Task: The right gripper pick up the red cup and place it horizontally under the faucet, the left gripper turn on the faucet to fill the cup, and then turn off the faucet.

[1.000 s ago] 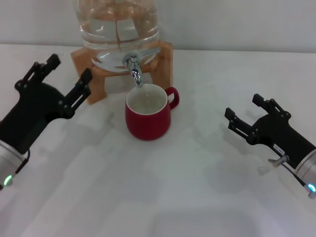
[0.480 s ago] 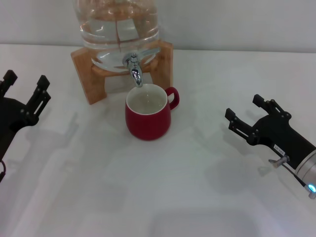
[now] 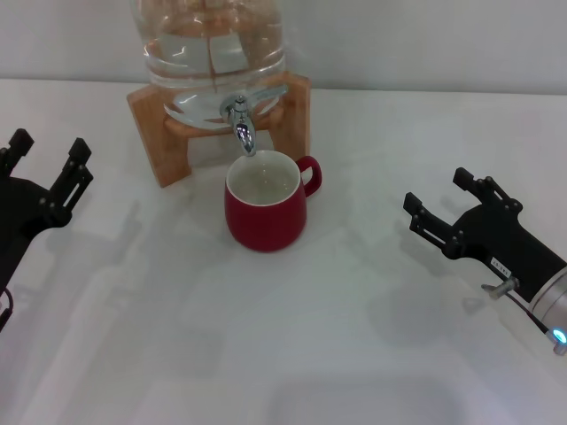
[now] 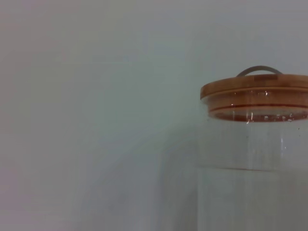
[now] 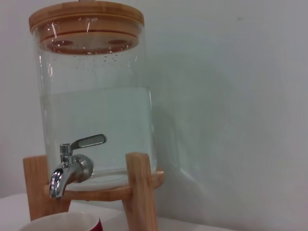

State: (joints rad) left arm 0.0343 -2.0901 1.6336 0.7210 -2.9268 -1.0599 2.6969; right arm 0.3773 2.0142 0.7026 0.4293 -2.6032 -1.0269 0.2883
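Centrally, red cup upright on white table, pale wall behind.

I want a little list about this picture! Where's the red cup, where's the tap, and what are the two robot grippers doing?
red cup: upright on the white table, right under the spout, handle toward the robot's right
faucet: chrome, on the glass jar, no water running that I can see
jar: part full of water, on a wooden stand, wooden lid on top
left gripper: open, empty, off to the left, away from the faucet
right gripper: open, empty, off to the right, away from the cup
water in cup: cannot tell
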